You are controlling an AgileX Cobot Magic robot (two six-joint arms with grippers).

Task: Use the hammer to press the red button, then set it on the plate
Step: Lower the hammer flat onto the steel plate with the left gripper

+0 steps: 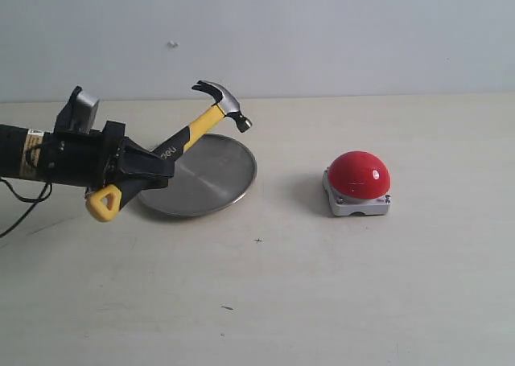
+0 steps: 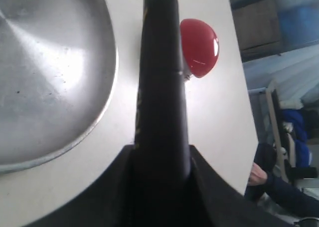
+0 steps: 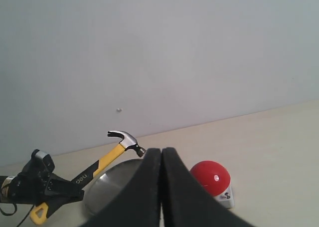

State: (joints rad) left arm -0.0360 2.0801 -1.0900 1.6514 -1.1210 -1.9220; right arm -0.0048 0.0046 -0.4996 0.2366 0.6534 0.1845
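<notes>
The left gripper clamps the hammer low on its handle, near the yellow loop, and holds it in the air, tilted, with the head up, near the plate and well apart from the red button. I judge that pressing is done and only placing is left to do. Only the right wrist view shows the right gripper, its jaws together and empty.

One hammer, one red button and one plate are showing here, so three things in all, each kind appearing once.
</notes>
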